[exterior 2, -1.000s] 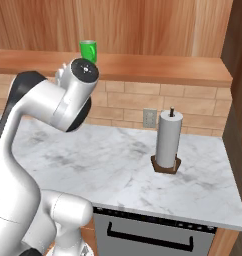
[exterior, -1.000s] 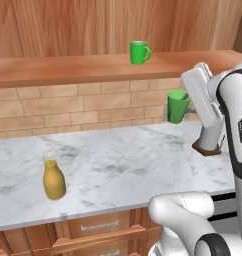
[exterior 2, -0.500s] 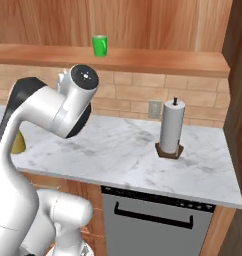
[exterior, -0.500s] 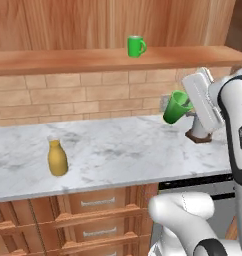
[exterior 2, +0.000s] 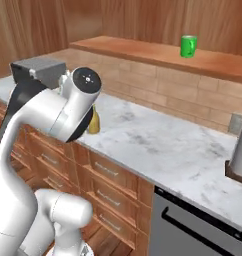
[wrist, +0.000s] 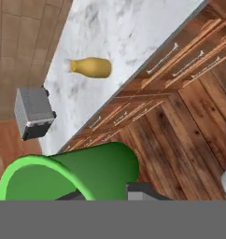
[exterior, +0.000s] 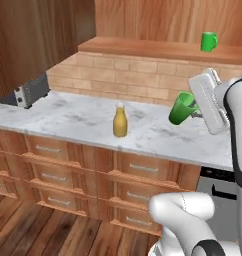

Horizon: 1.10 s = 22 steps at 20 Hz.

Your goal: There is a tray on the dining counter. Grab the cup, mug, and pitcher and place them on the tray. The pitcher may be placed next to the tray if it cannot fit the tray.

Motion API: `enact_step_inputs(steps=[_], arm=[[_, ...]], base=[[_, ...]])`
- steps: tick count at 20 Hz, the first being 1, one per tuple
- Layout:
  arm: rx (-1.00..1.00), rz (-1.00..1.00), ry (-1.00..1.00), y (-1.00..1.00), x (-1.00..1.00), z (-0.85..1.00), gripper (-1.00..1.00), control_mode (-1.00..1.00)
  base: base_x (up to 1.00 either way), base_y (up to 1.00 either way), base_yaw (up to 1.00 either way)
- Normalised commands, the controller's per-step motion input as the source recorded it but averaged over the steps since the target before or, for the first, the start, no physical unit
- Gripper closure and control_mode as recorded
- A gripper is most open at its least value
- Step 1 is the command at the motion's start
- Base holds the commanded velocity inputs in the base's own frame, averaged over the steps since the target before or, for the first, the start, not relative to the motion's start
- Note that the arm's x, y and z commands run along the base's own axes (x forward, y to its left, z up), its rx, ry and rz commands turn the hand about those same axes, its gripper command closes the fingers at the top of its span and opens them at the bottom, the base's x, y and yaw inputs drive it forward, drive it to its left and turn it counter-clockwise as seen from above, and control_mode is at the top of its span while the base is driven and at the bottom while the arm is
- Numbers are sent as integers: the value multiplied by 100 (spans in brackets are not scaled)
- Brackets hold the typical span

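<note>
Cup (exterior: pixel 182 107) rides tilted in the gripper (exterior: pixel 197 107), jaws clamped on its wall, in the air above the floor in front of the counter. It should be carried level and slowly toward the tray, without loosening. It is bright green, tapered, handleless, its open mouth facing the hand camera.

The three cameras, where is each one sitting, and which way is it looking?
Left base view: behind the arm, to its left, facing the marble counter, pitcher and shelf mug; arm at right, gripper holding the tilted cup.
Right base view: behind, to its right, same counter; arm fills the left.
Hand view: on the hand, looking past the cup at counter, toaster and floor.
Shared: the pitcher appears in all three.
</note>
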Motion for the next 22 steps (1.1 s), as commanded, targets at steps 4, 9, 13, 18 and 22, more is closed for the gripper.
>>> enact_step_inputs(steps=[4, 9, 13, 18, 22], arm=[[0, 0, 0, 0, 0, 0, 100, 100], [0, 0, 0, 0, 0, 0, 100, 100], [0, 0, 0, 0, 0, 0, 100, 100], [0, 0, 0, 0, 0, 0, 100, 100], [0, 0, 0, 0, 0, 0, 100, 100]], base=[[-5, 0, 99], [0, 0, 100], [0, 0, 100], [-1, 0, 100], [0, 0, 100]])
